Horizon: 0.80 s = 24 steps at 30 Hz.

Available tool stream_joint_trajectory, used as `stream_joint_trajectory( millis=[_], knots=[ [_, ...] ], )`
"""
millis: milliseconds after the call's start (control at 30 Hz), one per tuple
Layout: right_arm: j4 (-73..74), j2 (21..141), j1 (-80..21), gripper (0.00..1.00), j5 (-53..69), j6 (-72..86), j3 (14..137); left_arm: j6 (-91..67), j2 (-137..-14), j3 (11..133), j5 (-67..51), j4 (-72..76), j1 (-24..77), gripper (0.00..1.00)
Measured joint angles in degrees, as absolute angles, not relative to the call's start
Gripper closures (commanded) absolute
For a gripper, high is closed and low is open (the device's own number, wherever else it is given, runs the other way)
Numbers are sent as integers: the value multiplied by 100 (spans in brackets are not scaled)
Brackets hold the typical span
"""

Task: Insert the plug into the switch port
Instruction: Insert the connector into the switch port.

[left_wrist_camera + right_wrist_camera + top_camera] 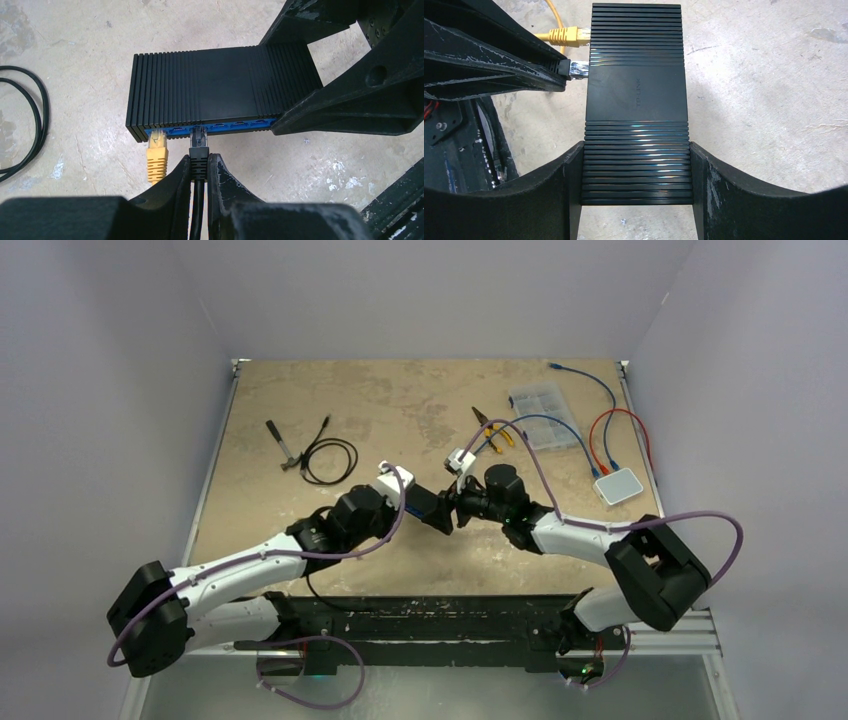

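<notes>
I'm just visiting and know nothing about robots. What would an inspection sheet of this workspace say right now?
Surface: tan table, scuffed.
Job's things: black switch; black plug at a port mouth, beside a yellow plug; depth unclear.
Clutter: pliers, clear parts box, white box, hammer-like tool.
Grippers: left gripper shut on the black plug; right gripper clamps the black switch.
Cables: black coil, blue cable, red cable.
Surroundings: pale walls.

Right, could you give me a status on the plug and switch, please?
Left gripper shut on black Ethernet plug, tip at a network switch port. Right gripper clamping switch. Yellow Ethernet plug in neighbouring port, not blocking.
</notes>
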<state>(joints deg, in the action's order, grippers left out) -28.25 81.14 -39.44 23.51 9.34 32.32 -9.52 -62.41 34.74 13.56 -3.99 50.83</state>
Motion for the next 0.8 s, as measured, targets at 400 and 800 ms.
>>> stream_joint_trajectory(
  millis=[400,800],
  knots=[
    [-2731,8235,-4091,100,2204,663,3253,-705,-6364,2923,1347,460,5105,100],
    [-2703,8578,-4407,100,2021,657,3420,-502,-6302,2099,1424,1533,5103,100]
  ],
)
